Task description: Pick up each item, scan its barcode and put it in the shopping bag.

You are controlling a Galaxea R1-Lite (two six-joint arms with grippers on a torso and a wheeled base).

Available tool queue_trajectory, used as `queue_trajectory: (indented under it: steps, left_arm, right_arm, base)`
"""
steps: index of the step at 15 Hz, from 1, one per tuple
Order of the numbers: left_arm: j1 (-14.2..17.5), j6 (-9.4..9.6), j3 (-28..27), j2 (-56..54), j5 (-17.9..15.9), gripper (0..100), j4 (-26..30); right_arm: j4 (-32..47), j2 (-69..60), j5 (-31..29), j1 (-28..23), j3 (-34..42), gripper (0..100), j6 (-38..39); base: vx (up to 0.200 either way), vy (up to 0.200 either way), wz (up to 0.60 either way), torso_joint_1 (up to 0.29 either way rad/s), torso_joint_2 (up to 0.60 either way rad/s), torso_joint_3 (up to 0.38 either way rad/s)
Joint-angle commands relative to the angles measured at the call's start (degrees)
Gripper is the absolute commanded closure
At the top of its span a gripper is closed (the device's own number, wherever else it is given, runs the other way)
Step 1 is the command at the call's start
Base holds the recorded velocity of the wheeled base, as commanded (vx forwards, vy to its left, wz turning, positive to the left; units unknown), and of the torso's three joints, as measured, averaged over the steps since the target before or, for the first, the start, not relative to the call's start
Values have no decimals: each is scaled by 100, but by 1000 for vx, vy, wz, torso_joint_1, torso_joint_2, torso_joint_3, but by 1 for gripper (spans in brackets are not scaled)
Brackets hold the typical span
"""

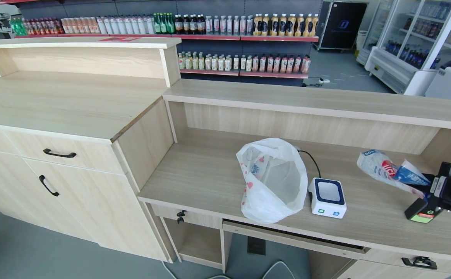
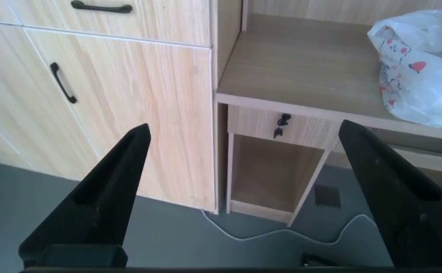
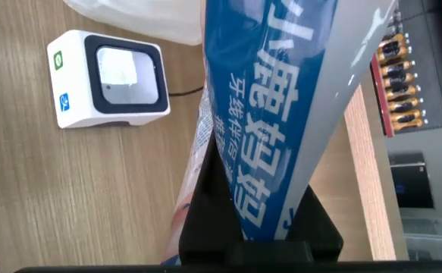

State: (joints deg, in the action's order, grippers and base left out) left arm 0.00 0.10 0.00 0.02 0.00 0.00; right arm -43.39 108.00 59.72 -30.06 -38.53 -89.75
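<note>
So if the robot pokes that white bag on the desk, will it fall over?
Probably it would just squash: the bag looks like thin, crinkly plastic and lies slumped on the desk. It seems nearly empty, so it is likely light and apt to slide rather than tip.

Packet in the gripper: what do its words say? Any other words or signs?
Packet: big white characters on blue, partly cut off, not readable whole.
Scanner: two small icons, no readable words.
Bag: mostly red and pink hearts; blurred blue print, unreadable.
Bottles: labels too small.
</note>
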Motion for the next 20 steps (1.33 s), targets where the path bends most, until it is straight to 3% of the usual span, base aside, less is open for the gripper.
queue_trajectory:
  steps: [1,7,20]
  left_arm:
    - [0,-1,0,6,0,0,0]
    - [0,-1,0,-2,0,0,0]
    - [0,-1,0,-2,0,0,0]
  right_arm:
    - [-3,160,4,27,21,100,-104]
    - [67,371,154,44,197,100,-1027]
    - [129,749,31,106,215,100,-1537]
  base:
    - [0,0,0,0,0,0]
    - [0,0,0,0,0,0]
    - [0,0,0,0,0,0]
